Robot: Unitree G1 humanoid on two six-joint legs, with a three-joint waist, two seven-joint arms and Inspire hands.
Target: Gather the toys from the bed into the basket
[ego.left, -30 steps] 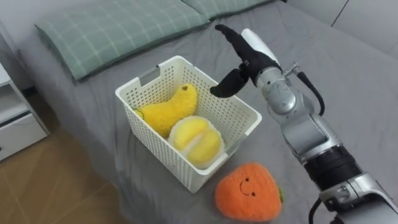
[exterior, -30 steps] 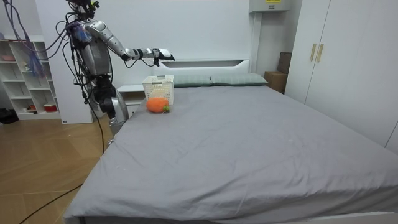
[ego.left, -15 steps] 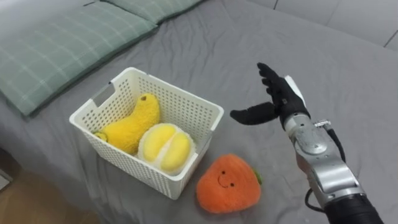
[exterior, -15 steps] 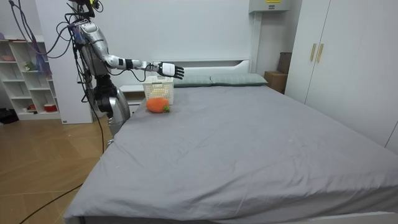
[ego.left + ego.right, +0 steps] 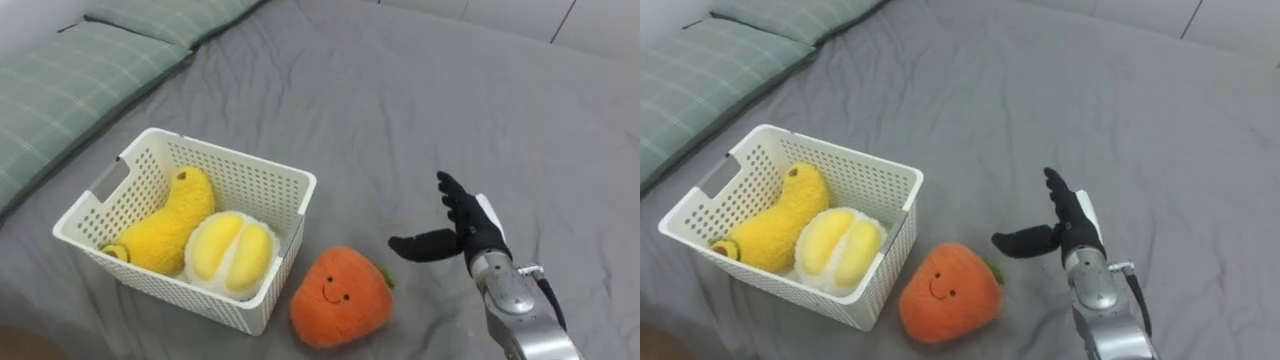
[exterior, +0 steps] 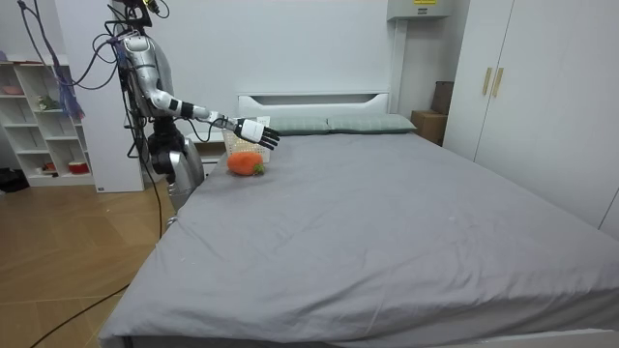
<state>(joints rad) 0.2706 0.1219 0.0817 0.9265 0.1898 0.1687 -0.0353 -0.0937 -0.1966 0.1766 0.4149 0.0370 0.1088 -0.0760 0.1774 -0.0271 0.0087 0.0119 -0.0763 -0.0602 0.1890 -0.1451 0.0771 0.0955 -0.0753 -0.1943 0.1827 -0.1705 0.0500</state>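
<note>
Where plush (image 5: 335, 300) beside basket (image 5: 180, 297), robot hand (image 5: 468, 235)

We see the right hand (image 5: 472, 232) with black fingers (image 5: 449, 195) and a white back. Beside the fingers, the carrot toy (image 5: 338, 297) is orange with a dark smile and a green leaf. Further from them, the basket (image 5: 180, 297) is white with a fine pattern of holes, the banana toy (image 5: 170, 225) is yellow and the round toy (image 5: 232, 252) is pale yellow. The sheet (image 5: 400, 110) is grey, and the pillow (image 5: 70, 90) is pale green with checks.
</note>
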